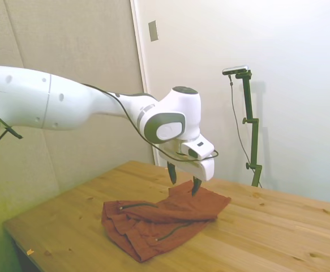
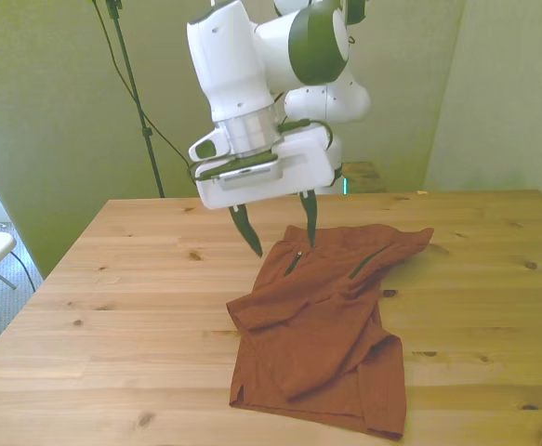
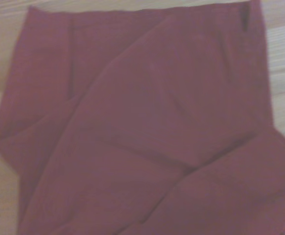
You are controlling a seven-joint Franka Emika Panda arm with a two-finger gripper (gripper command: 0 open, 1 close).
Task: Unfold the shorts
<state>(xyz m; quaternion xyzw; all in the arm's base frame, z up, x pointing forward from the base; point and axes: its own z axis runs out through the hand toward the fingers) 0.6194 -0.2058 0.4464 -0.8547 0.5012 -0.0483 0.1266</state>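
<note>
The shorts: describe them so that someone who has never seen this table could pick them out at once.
On the light wooden table, look below the white robot arm's gripper, whose dark fingers hang open above the cloth. There lie the rust-red, wrinkled fabric shorts, partly folded over on themselves. They are the only cloth on the table, marked by short dark lines near one edge.

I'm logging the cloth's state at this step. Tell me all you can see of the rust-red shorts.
The rust-red shorts are soft, wrinkled fabric lying on the wooden table, partly folded, with layers overlapping. Two short dark slits like pockets show near the top edge. The open gripper hovers above the edge on the front view's left, not touching. Only the table touches them.
</note>
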